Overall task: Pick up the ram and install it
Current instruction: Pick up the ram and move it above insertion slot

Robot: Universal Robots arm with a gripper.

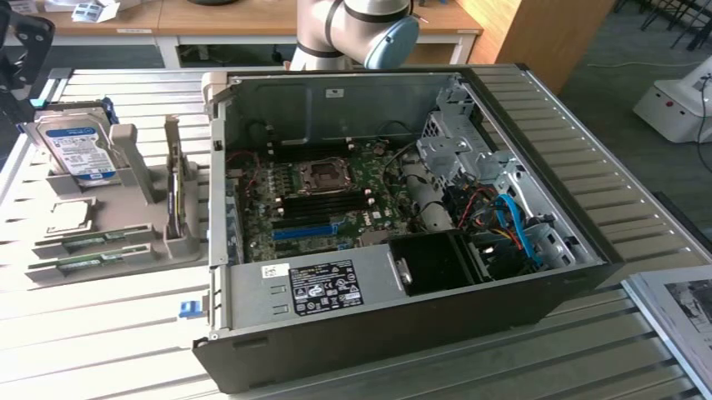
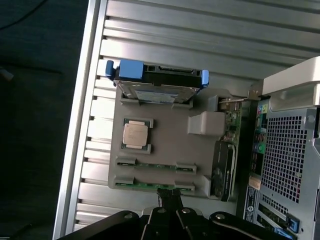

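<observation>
Green ram [image 2: 147, 184] sits in grey holder [image 2: 165, 145] beside the clenched, empty claw [image 2: 170, 194]

I work in what looks like a robotics lab or electronics workshop. My arm [image 1: 356, 29] rises over a slatted aluminium bench [image 1: 623, 150], where an opened desktop computer case [image 1: 368, 333] lies on its side, motherboard [image 1: 323, 208] bare, next to a grey fixture [image 1: 128, 208] racking a hard drive [image 1: 76, 146], a processor [image 1: 65, 218] and ram sticks [image 1: 95, 242]. Wooden desks [image 1: 223, 17] stand behind the bench.

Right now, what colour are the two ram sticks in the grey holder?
Green; the ram sticks show best in the wrist view.
</observation>
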